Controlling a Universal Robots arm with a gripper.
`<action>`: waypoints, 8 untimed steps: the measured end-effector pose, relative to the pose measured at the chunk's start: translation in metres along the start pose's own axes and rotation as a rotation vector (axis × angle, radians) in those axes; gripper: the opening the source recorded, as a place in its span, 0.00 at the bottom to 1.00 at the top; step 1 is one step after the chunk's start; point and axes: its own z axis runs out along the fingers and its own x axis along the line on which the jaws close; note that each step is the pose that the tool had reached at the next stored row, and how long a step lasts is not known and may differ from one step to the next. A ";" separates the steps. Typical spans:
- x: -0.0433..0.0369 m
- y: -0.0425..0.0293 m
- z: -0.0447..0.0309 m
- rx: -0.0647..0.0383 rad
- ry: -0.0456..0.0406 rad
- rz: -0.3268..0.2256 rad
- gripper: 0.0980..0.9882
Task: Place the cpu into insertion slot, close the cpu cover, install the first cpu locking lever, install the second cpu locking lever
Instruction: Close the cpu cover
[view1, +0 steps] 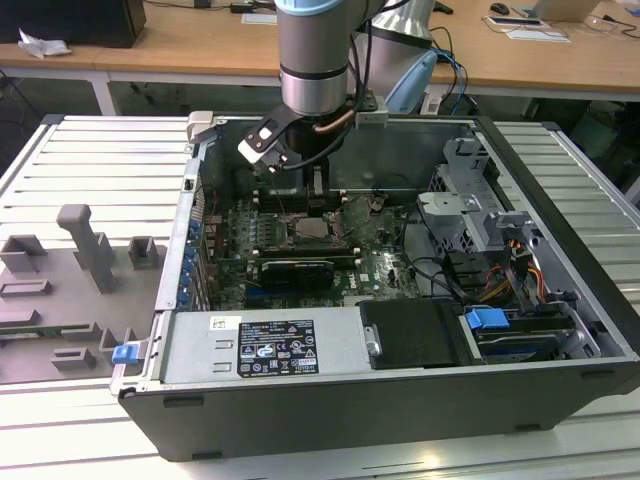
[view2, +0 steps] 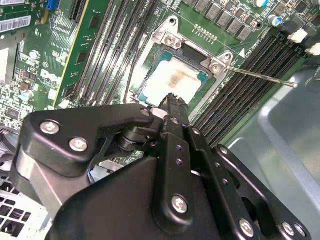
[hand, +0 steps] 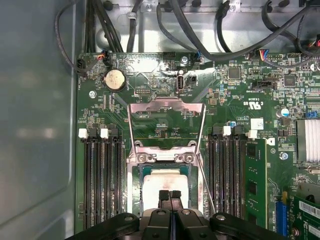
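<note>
The gripper (hand: 170, 196) has its two black fingertips pressed together with nothing between them. In both wrist views they hang low over the near edge of the cpu (hand: 155, 185), too close to tell whether they touch it. The cpu lies flat in the insertion slot (hand: 165, 158), pale metal top up. It looks light, stiff and smooth, and likely fragile underneath, so it is best held by opposite edges and never pressed on its face. Beyond it the cpu cover (hand: 166, 106) stands open on its hinge, a thin springy frame best pushed at its free end. A slim locking lever (hand: 206, 187) juts free beside the socket, between the dark memory slots (hand: 102, 180).
</note>
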 end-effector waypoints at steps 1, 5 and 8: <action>0.0000 0.0004 -0.0001 0.000 -0.0003 0.000 0.01; 0.0000 0.0067 0.0004 0.002 -0.0002 0.000 0.01; 0.0001 0.0070 0.0002 0.002 -0.0004 0.000 0.01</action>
